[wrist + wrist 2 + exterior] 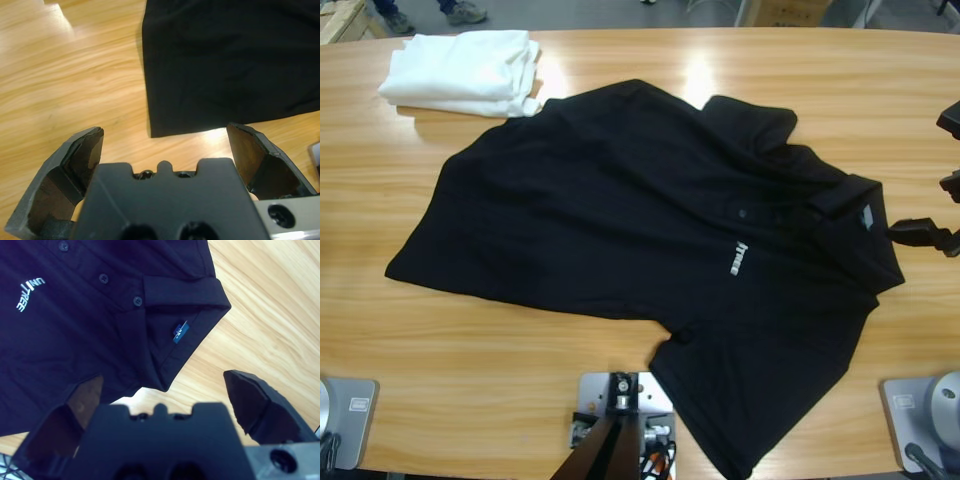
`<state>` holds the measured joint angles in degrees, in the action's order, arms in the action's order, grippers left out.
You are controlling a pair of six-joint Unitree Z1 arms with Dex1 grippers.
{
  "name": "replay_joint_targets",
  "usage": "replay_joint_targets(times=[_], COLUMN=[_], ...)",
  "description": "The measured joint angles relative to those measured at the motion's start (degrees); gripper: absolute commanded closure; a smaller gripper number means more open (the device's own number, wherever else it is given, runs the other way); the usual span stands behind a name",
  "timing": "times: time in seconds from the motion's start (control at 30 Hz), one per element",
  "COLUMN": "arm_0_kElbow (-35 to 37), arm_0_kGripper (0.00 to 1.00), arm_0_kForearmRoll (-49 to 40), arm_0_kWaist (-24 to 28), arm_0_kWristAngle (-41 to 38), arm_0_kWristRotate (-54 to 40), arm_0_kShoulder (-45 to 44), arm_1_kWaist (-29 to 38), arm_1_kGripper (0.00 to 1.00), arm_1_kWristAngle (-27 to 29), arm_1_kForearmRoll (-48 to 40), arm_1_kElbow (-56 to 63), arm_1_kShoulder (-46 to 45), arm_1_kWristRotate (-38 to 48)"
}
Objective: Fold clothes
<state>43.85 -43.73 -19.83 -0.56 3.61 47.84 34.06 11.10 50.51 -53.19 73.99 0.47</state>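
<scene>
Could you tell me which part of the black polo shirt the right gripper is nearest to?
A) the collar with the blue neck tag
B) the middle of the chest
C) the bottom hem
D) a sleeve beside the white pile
A: in the right wrist view the open right gripper points at the collar of the shirt, with the blue tag just ahead of it.

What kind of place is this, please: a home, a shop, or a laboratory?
Probably a robotics laboratory or test room. A black polo shirt lies spread on a long wooden table, a folded white garment pile lies nearby, and two open grippers face the shirt.
</scene>
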Motion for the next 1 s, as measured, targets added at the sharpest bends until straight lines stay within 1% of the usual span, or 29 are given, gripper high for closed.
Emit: replay_joint_targets(times=[0.3, 0.33, 0.4, 0.6, 0.63, 0.7, 0.8, 0.87, 0.93, 1.0], arm_0_kElbow=[0.0, 0.0, 0.0, 0.25, 0.4, 1.34, 2.49, 3.09, 3.66, 5.09], arm_0_kGripper=[0.055, 0.05, 0.003, 0.0, 0.0, 0.0, 0.0, 0.0, 0.0, 0.0], arm_0_kForearmRoll=[0.0, 0.0, 0.0, -0.15, -0.17, -0.18, -0.18, -0.18, -0.18, -0.05], arm_0_kWaist=[0.0, 0.0, 0.0, -0.42, -1.2, -5.0, -12.51, -15.76, -17.11, -18.84], arm_0_kWristAngle=[0.0, 0.0, 0.0, -0.11, -0.27, -0.32, 0.3, 2.4, 4.31, 5.05], arm_0_kWristRotate=[0.0, 0.0, 0.0, 0.02, 0.33, 2.41, 5.92, 8.57, 11.95, 17.32], arm_0_kShoulder=[0.06, 0.06, 0.06, 1.55, 2.17, 2.93, 5.36, 7.87, 10.34, 13.99], arm_1_kWaist=[0.0, 0.0, 0.0, 0.0, 0.0, 0.35, 1.48, 1.59, 1.64, 1.65], arm_1_kGripper=[0.018, 0.018, 0.018, 0.0, 0.0, 0.0, 0.0, 0.0, 0.0, 0.0], arm_1_kWristAngle=[0.0, 0.0, 0.0, -0.96, -1.97, -3.53, -3.24, -2.61, -2.38, -2.38], arm_1_kForearmRoll=[0.01, 0.01, 0.02, 2.15, 2.56, 2.65, 1.78, 0.84, 0.42, 0.36], arm_1_kElbow=[0.0, 0.0, 0.0, -0.46, -0.49, -0.6, -1.35, -3.14, -5.85, -8.92], arm_1_kShoulder=[0.13, 0.13, 0.13, 0.58, 0.72, 0.85, 3.05, 4.64, 7.15, 10.77], arm_1_kWristRotate=[0.0, 0.0, 0.0, 0.95, 1.08, 1.62, 3.59, 4.05, 4.08, 4.08])
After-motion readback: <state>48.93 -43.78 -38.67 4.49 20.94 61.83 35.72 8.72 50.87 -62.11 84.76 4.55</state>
